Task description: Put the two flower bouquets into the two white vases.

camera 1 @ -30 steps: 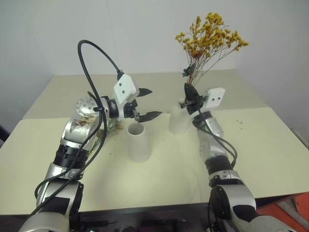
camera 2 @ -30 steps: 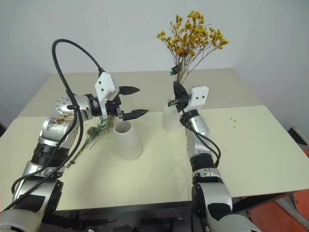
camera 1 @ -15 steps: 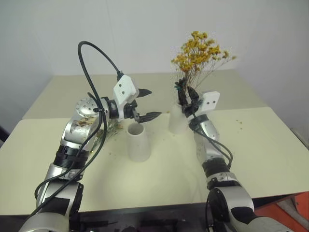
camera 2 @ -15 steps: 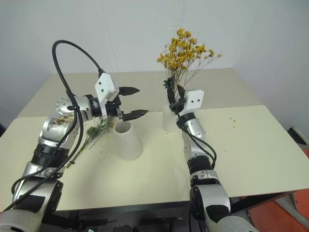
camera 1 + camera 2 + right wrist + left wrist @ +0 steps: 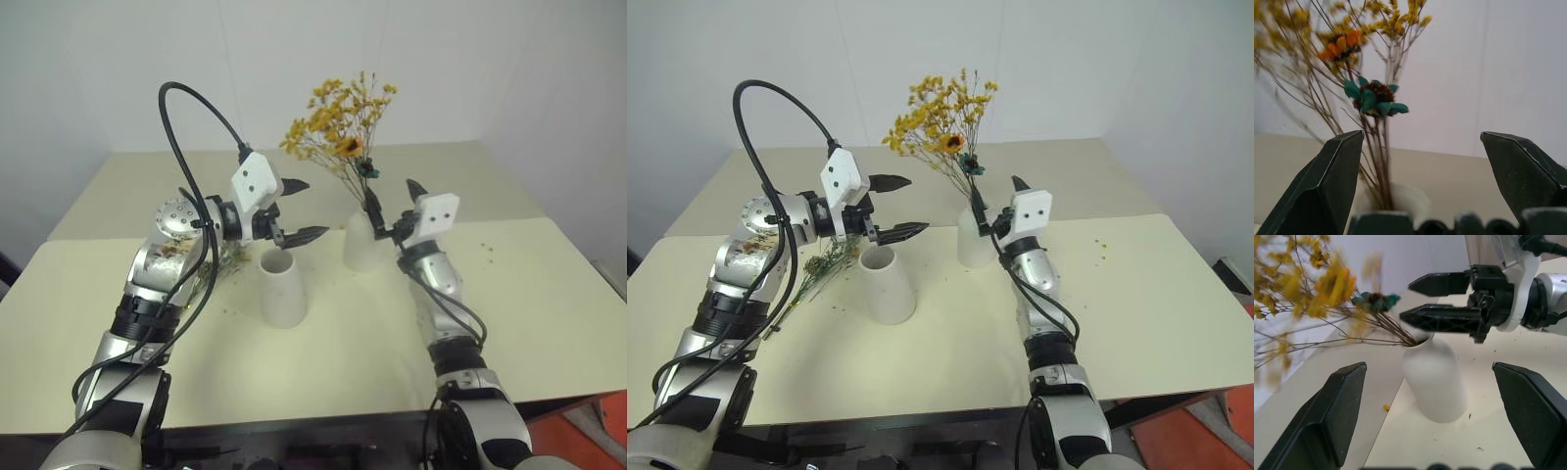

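The yellow-orange bouquet (image 5: 338,117) stands with its stems in the bottle-shaped white vase (image 5: 362,247) and leans to the left. Just right of that vase my right gripper (image 5: 390,196) is open, its fingers apart beside the stems and holding nothing. The cone-shaped white vase (image 5: 281,289) stands empty in front of my left gripper (image 5: 312,208), which hangs open above and just behind its mouth. The grey-green bouquet (image 5: 823,262) lies flat on the table behind my left arm. In the left wrist view, the bottle-shaped vase (image 5: 1435,382) sits between my own fingers.
The cream table (image 5: 549,294) carries small crumbs of dried flower near the vases. A seam (image 5: 509,222) runs across the tabletop behind the vases. A white wall rises beyond the table's far edge.
My right gripper opened, let go of the yellow bouquet's stems and drew back to the right. The bouquet tipped from leaning right to leaning left in the vase. My left arm stayed still.
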`<control>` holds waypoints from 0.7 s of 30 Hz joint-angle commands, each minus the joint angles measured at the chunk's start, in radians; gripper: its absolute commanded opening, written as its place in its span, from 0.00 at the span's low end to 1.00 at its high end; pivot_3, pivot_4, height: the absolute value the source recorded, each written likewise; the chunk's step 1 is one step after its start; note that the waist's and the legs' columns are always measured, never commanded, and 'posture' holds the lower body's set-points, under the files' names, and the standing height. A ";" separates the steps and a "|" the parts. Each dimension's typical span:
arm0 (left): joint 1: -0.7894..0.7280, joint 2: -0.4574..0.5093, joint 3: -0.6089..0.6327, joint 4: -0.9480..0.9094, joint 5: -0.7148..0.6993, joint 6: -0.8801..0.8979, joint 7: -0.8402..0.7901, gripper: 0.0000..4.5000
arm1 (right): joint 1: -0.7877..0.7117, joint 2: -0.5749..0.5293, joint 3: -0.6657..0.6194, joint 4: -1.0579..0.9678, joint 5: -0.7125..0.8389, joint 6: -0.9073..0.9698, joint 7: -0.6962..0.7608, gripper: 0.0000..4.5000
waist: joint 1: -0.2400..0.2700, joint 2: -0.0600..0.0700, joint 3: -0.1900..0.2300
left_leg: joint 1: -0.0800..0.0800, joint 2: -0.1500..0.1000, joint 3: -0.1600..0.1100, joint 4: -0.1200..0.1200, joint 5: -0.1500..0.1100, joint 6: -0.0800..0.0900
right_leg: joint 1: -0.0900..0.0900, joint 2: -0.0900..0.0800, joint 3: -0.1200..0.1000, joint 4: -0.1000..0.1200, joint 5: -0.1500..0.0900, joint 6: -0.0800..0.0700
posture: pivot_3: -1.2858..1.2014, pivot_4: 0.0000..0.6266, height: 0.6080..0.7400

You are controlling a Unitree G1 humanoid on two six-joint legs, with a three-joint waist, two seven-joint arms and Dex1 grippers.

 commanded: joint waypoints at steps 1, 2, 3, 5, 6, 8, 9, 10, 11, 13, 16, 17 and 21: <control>-0.009 -0.004 0.011 -0.014 0.001 -0.022 -0.002 1.00 | 0.036 -0.029 -0.017 -0.129 0.001 0.037 -0.025 1.00 | 0.000 0.000 0.000 | 0.000 0.000 0.000 0.000 0.000 0.000 | 0.000 0.000 0.000 0.000 0.000 0.000 | 0.52 0.24 1.00; -0.009 -0.004 0.011 -0.014 0.001 -0.023 -0.003 1.00 | 0.054 -0.034 -0.017 -0.157 0.004 0.048 -0.025 1.00 | 0.000 0.000 0.000 | 0.000 0.000 0.000 0.000 0.000 0.000 | 0.000 0.000 0.000 0.000 0.000 0.000 | 0.52 0.24 1.00; -0.009 -0.004 0.010 -0.013 0.001 -0.024 -0.004 1.00 | 0.075 -0.040 -0.016 -0.187 0.000 0.058 -0.028 1.00 | 0.000 0.000 0.000 | 0.000 0.000 0.000 0.000 0.000 0.000 | 0.000 0.000 0.000 0.000 0.000 0.000 | 0.52 0.24 1.00; -0.008 -0.002 0.014 -0.015 -0.002 -0.023 -0.006 1.00 | 0.123 -0.047 -0.022 -0.261 0.006 0.089 -0.034 1.00 | -0.001 0.000 0.000 | 0.000 0.000 0.000 0.000 0.000 0.000 | 0.000 0.000 0.000 0.000 0.000 0.000 | 0.52 0.24 1.00; -0.007 -0.002 0.020 -0.018 -0.007 -0.022 -0.007 1.00 | 0.145 -0.052 -0.023 -0.294 0.009 0.104 -0.034 1.00 | 0.000 0.000 0.000 | 0.000 0.000 0.000 0.000 0.000 0.000 | 0.000 0.000 0.001 0.000 0.000 0.000 | 0.52 0.24 1.00; -0.008 -0.003 0.049 -0.033 -0.037 -0.004 -0.001 1.00 | 0.199 -0.069 -0.022 -0.373 0.010 0.137 -0.025 1.00 | 0.000 0.000 0.000 | 0.000 0.000 0.000 0.000 0.000 0.000 | 0.000 0.000 0.001 -0.001 0.000 0.000 | 0.52 0.24 1.00; -0.009 -0.005 0.073 -0.044 -0.060 0.001 0.006 1.00 | 0.229 -0.078 -0.023 -0.419 0.016 0.162 -0.018 1.00 | 0.002 0.000 0.000 | 0.000 0.000 0.000 0.000 0.000 0.000 | 0.000 0.000 0.001 -0.002 0.000 0.000 | 0.52 0.24 1.00; -0.012 -0.007 0.105 -0.058 -0.098 0.021 0.014 1.00 | 0.263 -0.095 -0.022 -0.479 0.038 0.209 0.004 1.00 | 0.002 0.000 0.000 | 0.000 0.000 0.000 0.000 0.000 0.000 | 0.000 0.000 0.001 -0.002 0.000 0.000 | 0.52 0.24 1.00; -0.015 -0.008 0.133 -0.072 -0.129 0.038 0.022 1.00 | 0.290 -0.114 -0.018 -0.530 0.052 0.249 0.027 1.00 | 0.002 0.000 0.000 | 0.000 0.000 0.000 0.000 0.000 0.000 | 0.000 0.000 0.001 -0.002 0.000 0.000 | 0.52 0.24 1.00; -0.018 -0.004 0.195 -0.104 -0.185 0.076 0.055 1.00 | 0.340 -0.173 -0.002 -0.642 0.064 0.336 0.080 1.00 | 0.002 0.000 0.000 | 0.000 0.000 0.000 0.000 0.000 0.000 | 0.000 0.000 0.001 -0.002 0.000 0.000 | 0.52 0.24 1.00; -0.002 0.036 0.285 -0.169 -0.256 0.147 0.092 1.00 | 0.392 -0.277 -0.012 -0.805 0.148 0.519 0.162 1.00 | 0.000 0.000 0.000 | 0.000 0.000 0.001 0.000 0.000 0.000 | 0.000 0.000 0.001 -0.002 0.000 0.000 | 0.52 0.24 1.00; 0.006 0.062 0.308 -0.192 -0.265 0.181 0.113 1.00 | 0.408 -0.320 -0.030 -0.854 0.194 0.590 0.191 1.00 | 0.000 0.000 0.000 | 0.001 0.000 0.001 0.000 0.000 0.000 | 0.000 0.000 0.002 -0.003 0.000 0.000 | 0.52 0.24 1.00; 0.043 0.191 0.381 -0.259 -0.266 0.356 0.221 1.00 | 0.474 -0.564 -0.090 -1.019 0.372 0.834 0.383 1.00 | 0.004 0.000 0.000 | 0.003 0.000 0.001 0.001 0.000 0.000 | 0.002 0.001 0.002 -0.004 -0.001 0.001 | 0.52 0.24 1.00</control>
